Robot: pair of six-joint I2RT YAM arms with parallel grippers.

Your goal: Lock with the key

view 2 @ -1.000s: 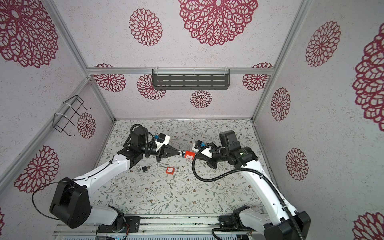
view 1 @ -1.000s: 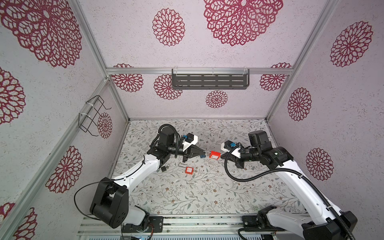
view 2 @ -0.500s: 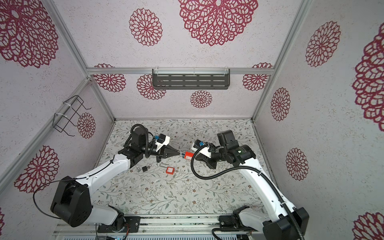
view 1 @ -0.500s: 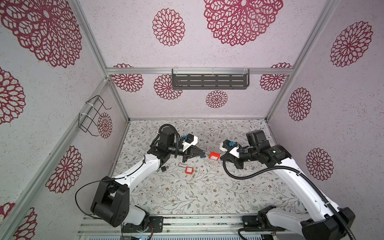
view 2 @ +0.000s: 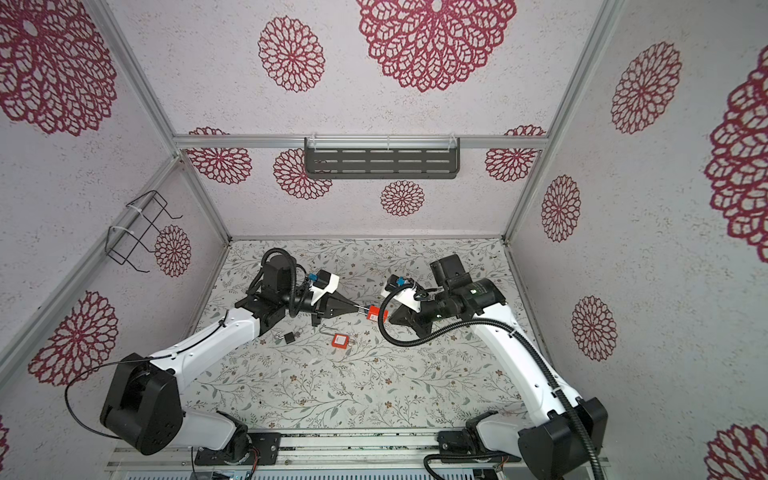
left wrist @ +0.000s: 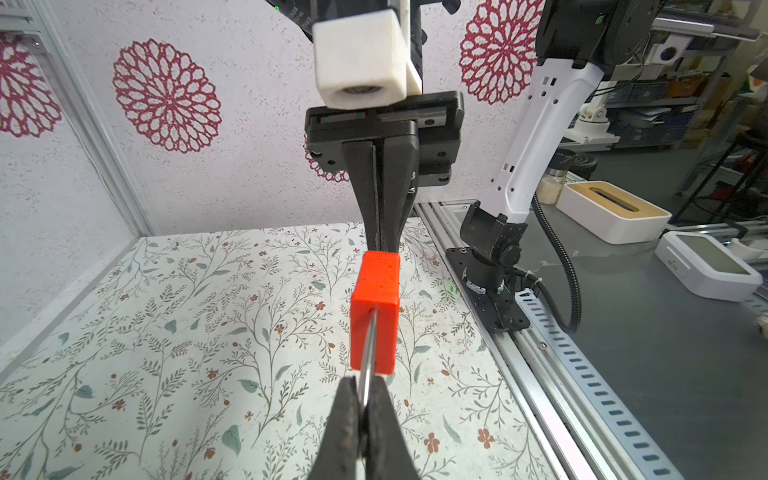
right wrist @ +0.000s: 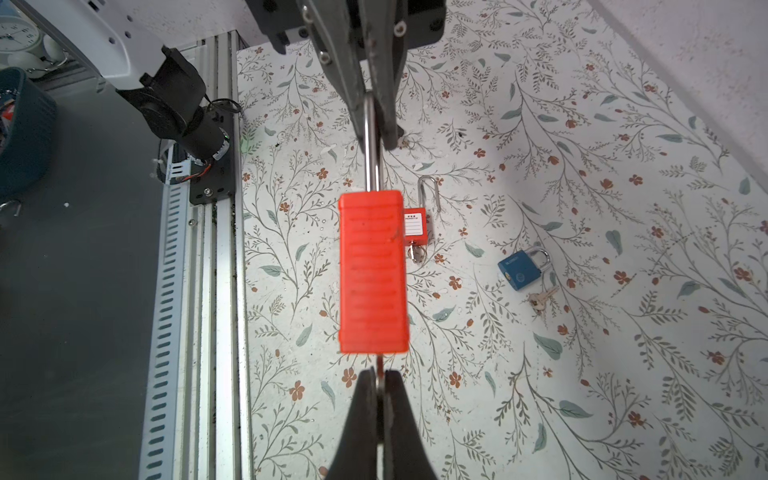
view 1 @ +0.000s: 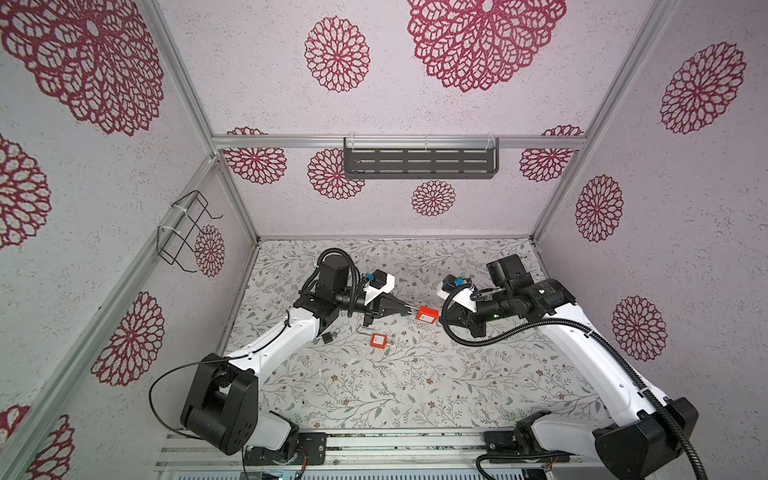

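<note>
- I see the red lock (view 1: 428, 314) up in the air over the middle of the surface (view 1: 374, 395), between my two arms. It does not touch the surface.
- My left pincer (left wrist: 365, 388) is clenched tight on the metal loop (left wrist: 368, 357) of the red lock. In the right wrist view the loop comes straight out of one end of the lock and goes in between the black fingers.
- My right pincer (right wrist: 379, 375) is clenched too. It pinches the key (right wrist: 379, 362), a thin flat bit of metal that sticks out of the other end of the lock.
- So it all sits in one line: left pincer, loop, red body, key, right pincer. In both top views the two pincer tips point at each other with the lock between them.
- I cannot tell how far the key is turned.
- A second red lock (right wrist: 415, 226) lies flat on the surface, below the held one. Its long loop (right wrist: 430, 193) looks swung out, with one leg outside the body. Small keys (right wrist: 415, 251) hang at its other end.
- A blue lock (right wrist: 519, 266) lies on the surface too, closer to my left arm. A loose key (right wrist: 540, 299) lies just beside it.
- A dark shelf (view 1: 419, 162) hangs on the back wall, and a wire basket (view 1: 187, 232) hangs on the left wall.
</note>
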